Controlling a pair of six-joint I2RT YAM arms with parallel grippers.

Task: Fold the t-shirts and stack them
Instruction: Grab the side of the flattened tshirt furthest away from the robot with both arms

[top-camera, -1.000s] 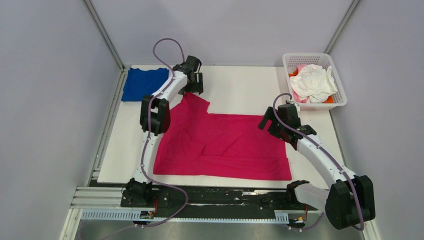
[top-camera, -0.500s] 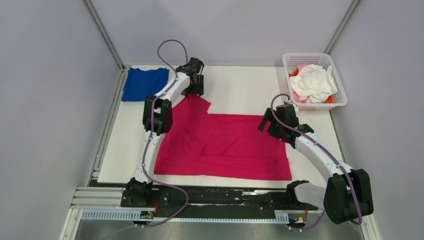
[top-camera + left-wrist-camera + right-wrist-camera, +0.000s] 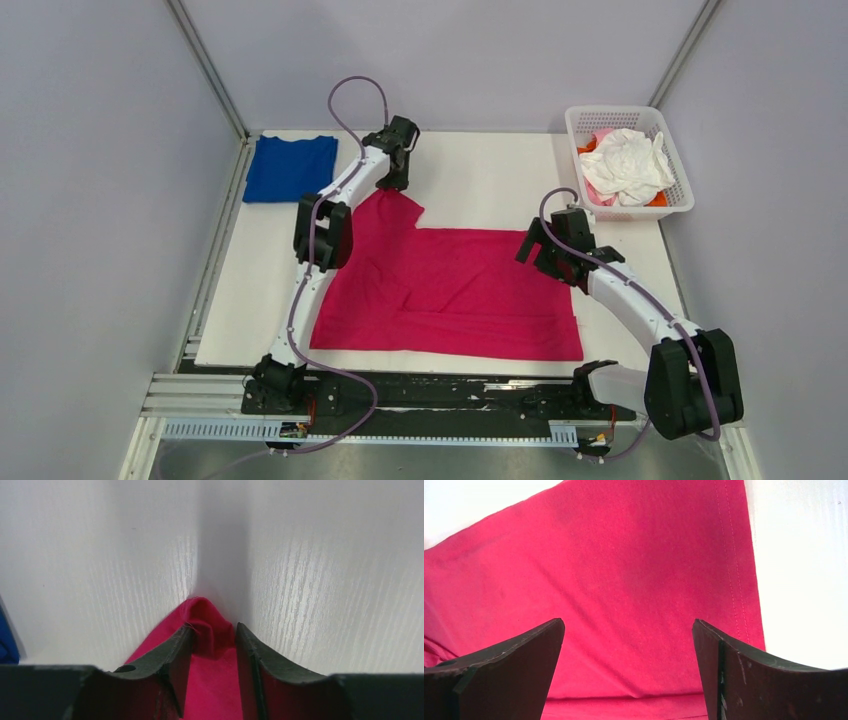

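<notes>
Arms extended: left claw [image 3: 214,630] pinching magenta t-shirt [image 3: 450,290], right claw [image 3: 628,625] spread wide above it.

A: Top view?
B: Fixed high behind, facing down and forward, far enough to take in the whole table [image 3: 480,165].
A: Wrist views?
B: Each looks close along its own jaws. The pink shirt [image 3: 450,290] between and ahead of the jaws is shared by all three views.

No readable text, labels, brands, numbers or signs on anything in view
</notes>
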